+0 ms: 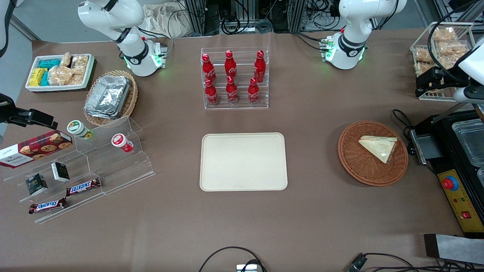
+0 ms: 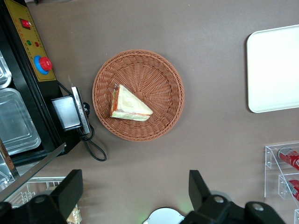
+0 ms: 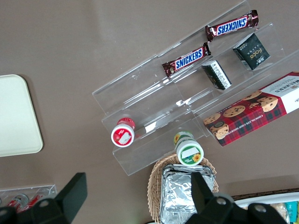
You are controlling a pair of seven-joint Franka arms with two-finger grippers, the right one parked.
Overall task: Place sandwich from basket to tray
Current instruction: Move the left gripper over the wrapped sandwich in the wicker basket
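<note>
The sandwich [image 1: 379, 147], a pale triangular wedge with orange-red filling on its cut edge [image 2: 129, 105], lies in the round reddish-brown wicker basket [image 1: 355, 166] [image 2: 161, 79] toward the working arm's end of the table. The cream rectangular tray [image 1: 243, 161] [image 2: 275, 70] lies bare at the table's middle. My gripper [image 1: 425, 85] [image 2: 134, 186] hangs high above the table, farther from the front camera than the basket and apart from it. It is open, with nothing between its fingers [image 2: 70, 186].
A black machine with a red button [image 1: 450, 183] stands beside the basket at the table's end. A white wire basket of bagged snacks [image 1: 442, 41] stands under my arm. A rack of red bottles [image 1: 234, 77] stands farther back than the tray.
</note>
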